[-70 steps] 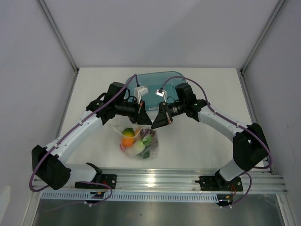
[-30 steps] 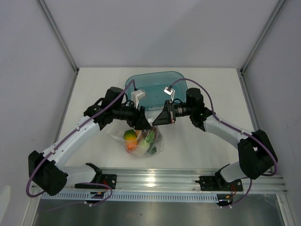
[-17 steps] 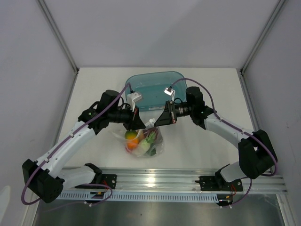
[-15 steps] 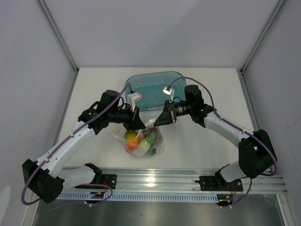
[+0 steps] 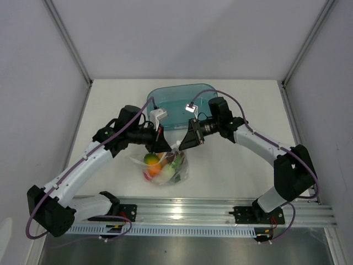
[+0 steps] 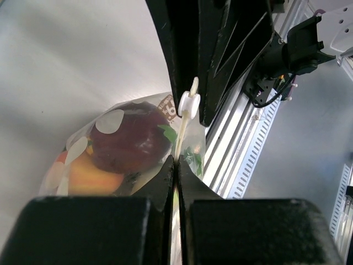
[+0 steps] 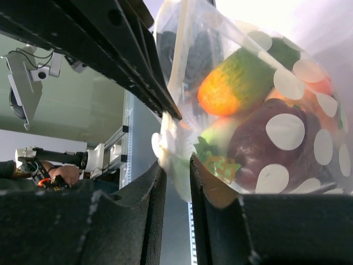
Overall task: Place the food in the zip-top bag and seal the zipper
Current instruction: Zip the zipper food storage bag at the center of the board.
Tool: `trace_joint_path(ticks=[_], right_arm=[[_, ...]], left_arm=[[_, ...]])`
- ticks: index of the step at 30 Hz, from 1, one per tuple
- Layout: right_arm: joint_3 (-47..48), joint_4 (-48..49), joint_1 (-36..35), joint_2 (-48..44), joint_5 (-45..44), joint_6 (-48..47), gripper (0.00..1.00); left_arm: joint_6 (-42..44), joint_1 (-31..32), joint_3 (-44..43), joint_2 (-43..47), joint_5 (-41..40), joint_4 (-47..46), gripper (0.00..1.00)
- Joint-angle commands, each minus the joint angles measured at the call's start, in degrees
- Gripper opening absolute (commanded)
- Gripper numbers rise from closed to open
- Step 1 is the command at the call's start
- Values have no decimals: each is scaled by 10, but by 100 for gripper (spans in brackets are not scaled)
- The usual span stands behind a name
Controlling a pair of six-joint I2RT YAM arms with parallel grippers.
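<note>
**Both end effectors working the bag's mouth**

The left end effector (image 6: pixel 175 165) is clenching the zipper (image 6: pixel 182 132) edge of the zip-top bag (image 5: pixel 165 165). The right end effector (image 7: pixel 177 165) is sitting slightly parted around that same edge. The wrist views are showing white-dotted clear film over the glossy food (image 7: pixel 237 83). The overhead view is placing the bag just nearer than the teal tub (image 5: pixel 182 99).

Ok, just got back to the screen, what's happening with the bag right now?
Both arms are working on the bag, which is near the front of the table with the toy food inside. The left hand is clamped shut on the bag's top edge; the right hand has its jaws slightly apart around that same edge. Whether the mouth is sealed all along is unclear.
</note>
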State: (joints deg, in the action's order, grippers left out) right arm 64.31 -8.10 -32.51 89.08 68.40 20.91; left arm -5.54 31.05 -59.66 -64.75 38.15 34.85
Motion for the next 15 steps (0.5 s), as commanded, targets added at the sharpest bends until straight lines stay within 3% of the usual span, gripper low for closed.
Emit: trace_joint_path(ticks=[1,5,6,7,8,15], right_arm=[[27,-8,-11,9,13,-19,25],[25,4,-13,13,-2,-12,0],[26,8,-13,13,-5,-9,0],[25,12,-13,12,-6,-7,0],[26,12,-13,9,-12,-6,0],[27,-5,-18,-4,-22,-34,0]], left_arm=[[-2,-4,-11,4,16,-18,1],[-1,-5,-12,6,25,-22,1],[-1,-6,-12,7,26,-22,6],[-6,-9,-12,7,25,-24,24],[-10,-12,-12,8,28,-28,30],[-71,-48,-27,-27,101,-65,49]])
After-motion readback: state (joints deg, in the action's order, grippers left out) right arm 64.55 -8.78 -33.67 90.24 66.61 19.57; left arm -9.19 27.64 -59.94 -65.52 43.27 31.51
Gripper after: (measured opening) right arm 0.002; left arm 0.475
